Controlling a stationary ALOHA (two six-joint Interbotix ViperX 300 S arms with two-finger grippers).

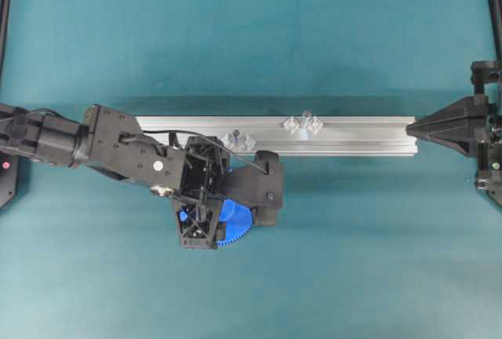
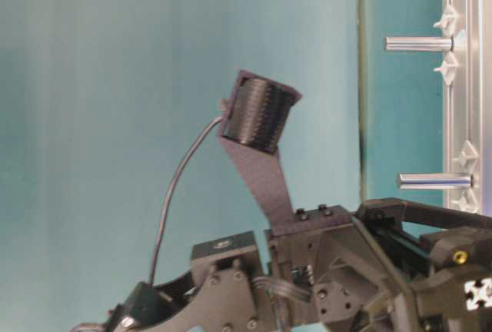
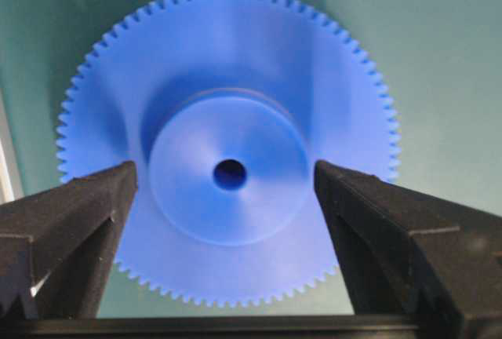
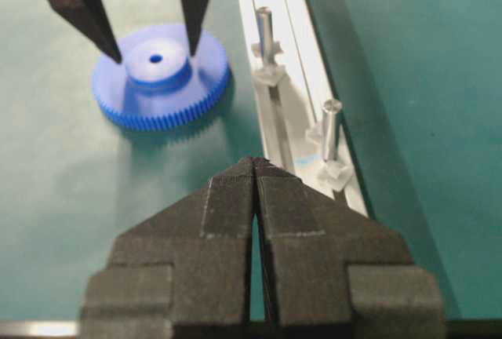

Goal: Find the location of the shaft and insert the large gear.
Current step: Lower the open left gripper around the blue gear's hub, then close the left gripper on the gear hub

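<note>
Right gripper (image 4: 256, 168) nearest the lens, fingertips pressed together, holding nothing. Beyond it, large gear (image 4: 160, 76) flat on green table (image 4: 94, 213), beside aluminium rail (image 4: 274, 80). Left gripper (image 4: 149, 50) spread wide, straddling gear hub. Shaft (image 4: 329, 129) upright on rail.

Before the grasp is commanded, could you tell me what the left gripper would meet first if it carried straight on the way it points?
Most likely the large gear: the open left gripper has its fingers either side of the raised hub.

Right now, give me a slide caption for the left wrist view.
Open left end effector straddling the raised hub of the large gear, flat on the teal mat.
</note>
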